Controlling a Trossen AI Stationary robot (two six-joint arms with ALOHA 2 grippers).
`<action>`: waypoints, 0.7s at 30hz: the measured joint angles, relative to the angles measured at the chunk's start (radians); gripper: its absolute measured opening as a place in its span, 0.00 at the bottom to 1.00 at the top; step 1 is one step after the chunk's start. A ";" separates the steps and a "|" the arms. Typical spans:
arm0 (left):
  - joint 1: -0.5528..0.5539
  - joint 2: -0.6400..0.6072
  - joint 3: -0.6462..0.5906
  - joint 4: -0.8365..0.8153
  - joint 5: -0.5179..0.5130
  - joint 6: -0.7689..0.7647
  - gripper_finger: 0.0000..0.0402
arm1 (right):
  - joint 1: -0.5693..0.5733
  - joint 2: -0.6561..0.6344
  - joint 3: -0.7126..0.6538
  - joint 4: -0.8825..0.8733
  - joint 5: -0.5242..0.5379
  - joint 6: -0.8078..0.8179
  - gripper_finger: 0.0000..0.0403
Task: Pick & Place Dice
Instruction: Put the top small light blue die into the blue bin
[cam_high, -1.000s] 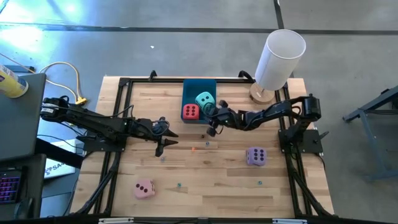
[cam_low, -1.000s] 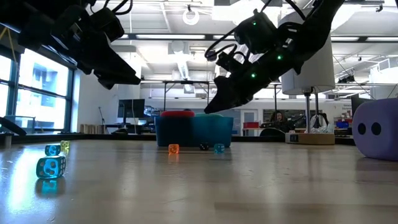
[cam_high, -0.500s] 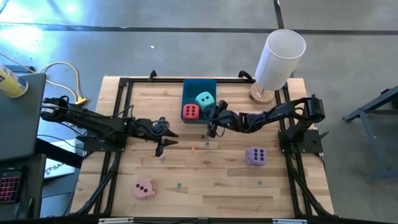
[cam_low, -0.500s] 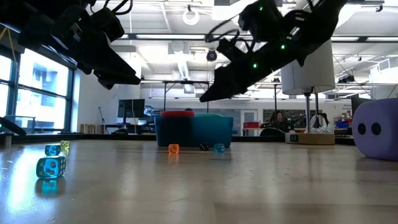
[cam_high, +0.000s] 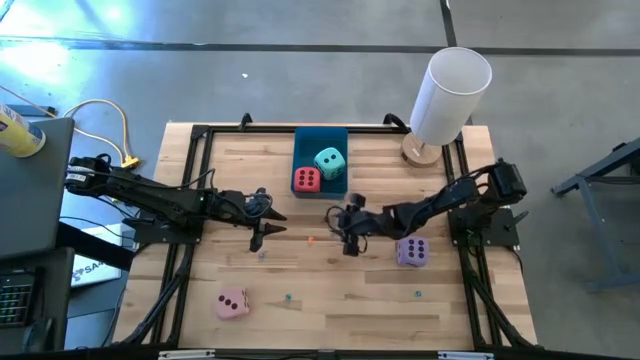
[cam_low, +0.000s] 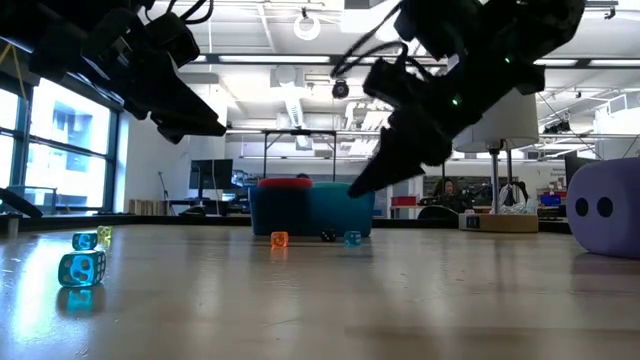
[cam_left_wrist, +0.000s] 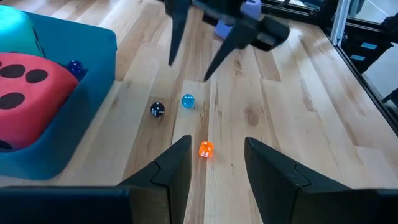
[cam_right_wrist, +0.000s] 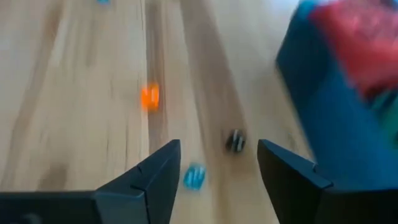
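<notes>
The red die (cam_high: 307, 180) and the teal die (cam_high: 329, 161) sit side by side in the blue tray (cam_high: 320, 138) at the table's far middle. The lilac die (cam_high: 411, 251) rests on the wood on the right, the pink die (cam_high: 232, 303) near the near-left corner. My right gripper (cam_high: 346, 232) hangs open and empty over the table's middle, between tray and lilac die; the left wrist view shows it (cam_left_wrist: 189, 70) with fingers spread. My left gripper (cam_high: 262, 236) waits open, left of centre. From table height, the lilac die (cam_low: 605, 205) shows at right.
Small translucent dice lie loose on the wood near the tray: orange (cam_left_wrist: 206, 149), blue (cam_left_wrist: 188, 101) and black (cam_left_wrist: 157, 109); others lie toward the near edge (cam_high: 287, 296). A white cylinder on a wooden base (cam_high: 447, 92) stands at the far-right corner. A black frame rims the table.
My right gripper has drawn back from the tray's near edge toward the table's near side and a little right, ending over the table's middle. It stays open and empty. The dice have not moved.
</notes>
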 joint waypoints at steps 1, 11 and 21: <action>0.000 0.000 0.000 0.000 0.000 0.000 0.35 | 0.000 0.000 0.000 -0.017 -0.009 0.023 0.50; -0.001 0.000 0.000 0.000 0.000 0.003 0.35 | -0.011 -0.002 0.000 -0.124 -0.083 0.109 0.45; -0.001 0.001 0.000 0.000 0.000 0.003 0.35 | -0.031 0.008 -0.027 -0.117 -0.171 0.135 0.43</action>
